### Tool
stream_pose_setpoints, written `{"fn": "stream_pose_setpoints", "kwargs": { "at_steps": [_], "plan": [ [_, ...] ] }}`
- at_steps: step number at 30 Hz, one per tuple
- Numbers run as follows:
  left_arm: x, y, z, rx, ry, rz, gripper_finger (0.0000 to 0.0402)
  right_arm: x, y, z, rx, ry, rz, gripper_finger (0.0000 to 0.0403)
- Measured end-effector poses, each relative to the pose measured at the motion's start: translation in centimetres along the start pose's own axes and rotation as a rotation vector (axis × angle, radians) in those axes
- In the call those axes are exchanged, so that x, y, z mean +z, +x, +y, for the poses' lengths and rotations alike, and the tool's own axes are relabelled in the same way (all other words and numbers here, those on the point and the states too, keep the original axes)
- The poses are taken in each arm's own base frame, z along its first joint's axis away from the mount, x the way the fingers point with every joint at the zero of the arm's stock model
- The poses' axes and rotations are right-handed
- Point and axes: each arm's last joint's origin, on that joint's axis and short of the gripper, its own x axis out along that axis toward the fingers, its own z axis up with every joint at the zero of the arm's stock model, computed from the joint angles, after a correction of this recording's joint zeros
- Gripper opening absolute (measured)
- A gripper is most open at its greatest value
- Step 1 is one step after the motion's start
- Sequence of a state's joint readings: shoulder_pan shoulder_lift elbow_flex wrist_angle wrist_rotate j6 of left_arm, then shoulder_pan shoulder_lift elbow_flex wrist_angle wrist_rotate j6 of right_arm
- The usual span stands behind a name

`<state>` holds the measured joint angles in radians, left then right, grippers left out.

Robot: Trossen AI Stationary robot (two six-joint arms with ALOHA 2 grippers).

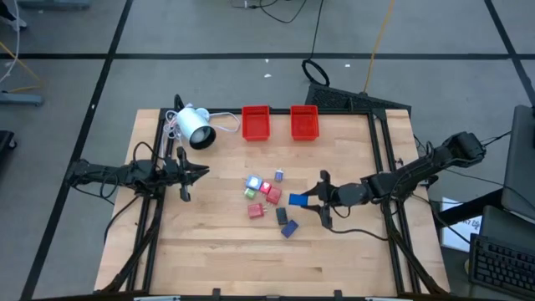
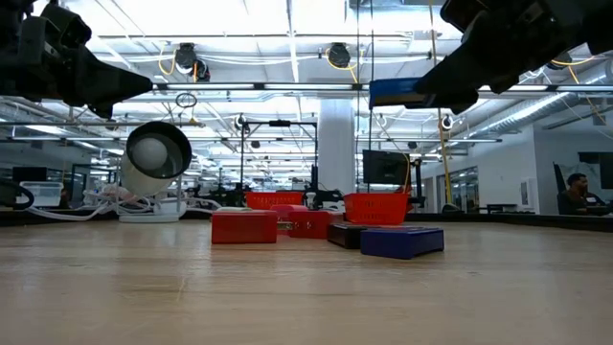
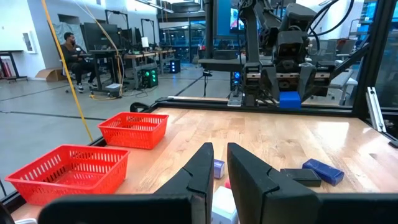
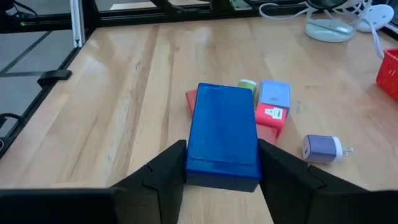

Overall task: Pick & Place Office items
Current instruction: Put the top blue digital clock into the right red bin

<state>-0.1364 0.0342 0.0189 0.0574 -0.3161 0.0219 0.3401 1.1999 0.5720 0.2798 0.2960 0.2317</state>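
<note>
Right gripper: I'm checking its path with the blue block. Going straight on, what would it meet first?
The right gripper holds a blue block raised; it would probably pass above the cluster of small pieces.

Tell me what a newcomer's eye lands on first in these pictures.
First, the right hand, raised above the table right of centre, shut on a blue block. Next, the cluster of small office items lying mid-table, left of that hand. Then the two red trays side by side at the far edge, with the white lamp-like device lying to their left; the left hand waits shut near it.
</note>
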Motion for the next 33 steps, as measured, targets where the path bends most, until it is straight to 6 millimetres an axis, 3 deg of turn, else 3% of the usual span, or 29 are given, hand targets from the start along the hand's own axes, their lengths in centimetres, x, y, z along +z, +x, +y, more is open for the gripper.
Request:
{"fn": "stream_pose_setpoints", "kwargs": {
  "at_steps": [33],
  "plan": [
    [-0.01, 0.0, 0.0, 0.0, 0.0, 0.001, 0.0047, 0.08, -0.02, -0.36, -0.124, 0.029, -0.03, 0.0171]
  ]
}}
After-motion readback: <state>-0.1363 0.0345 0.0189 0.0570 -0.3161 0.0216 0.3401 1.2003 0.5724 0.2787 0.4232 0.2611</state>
